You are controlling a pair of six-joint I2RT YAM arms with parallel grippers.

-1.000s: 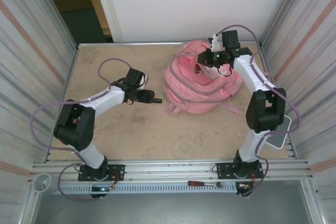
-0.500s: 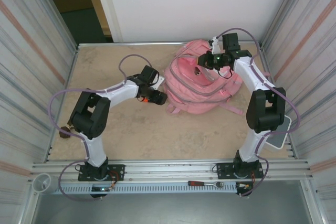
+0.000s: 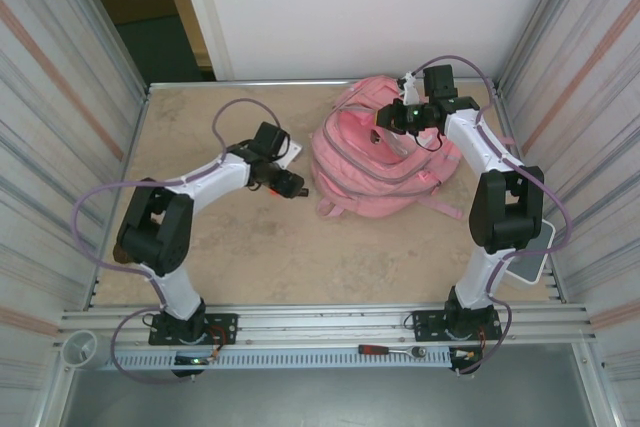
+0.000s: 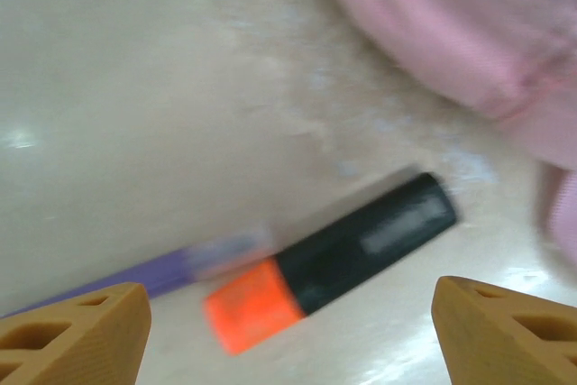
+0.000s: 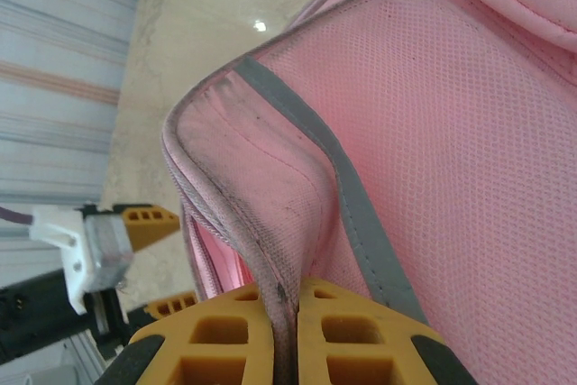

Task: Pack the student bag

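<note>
My left jaws swung in beside the student bag (image 3: 370, 172), open above a highlighter (image 4: 334, 259) to pack; right jaws grip its edge.

I count one student bag (image 3: 372, 162), one orange-capped black highlighter (image 4: 334, 259), one purple pen (image 4: 162, 272), one red-handled tool (image 3: 385, 351).

Highlighter (image 4: 343, 254), black barrel with orange cap, lies flat on the beige mottled surface (image 4: 135, 87). Its cap end is just beside a purple pen (image 4: 135, 279), contact uncertain because the picture is blurred. A red-handled tool (image 3: 390, 350) lies on the grey tray below the metal rail (image 3: 320, 319) at the near edge, with a white round cup (image 3: 80, 349) at the tray's left end and a flat white object (image 3: 528, 269) at the surface's near right corner.
</note>
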